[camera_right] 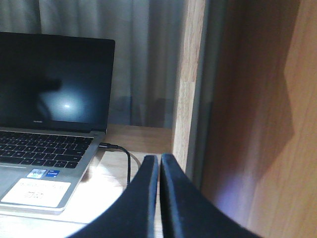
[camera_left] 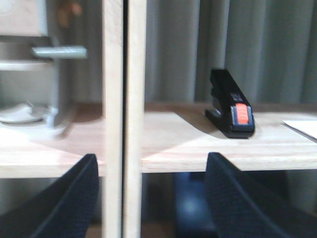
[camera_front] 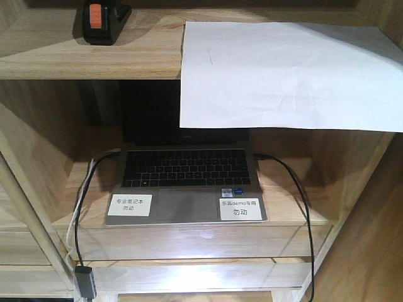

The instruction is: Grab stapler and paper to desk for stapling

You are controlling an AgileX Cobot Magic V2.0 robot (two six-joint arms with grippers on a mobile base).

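My left gripper is spread wide and holds nothing. The right gripper is pressed closed, also bare. The stapler stands near the left end of the upper shelf. The paper lies at the right end, drooping over the front edge above the laptop. An upright post sits in line with my left jaws, so driving straight in would strike it. A careless nudge could slide the paper off onto the laptop.
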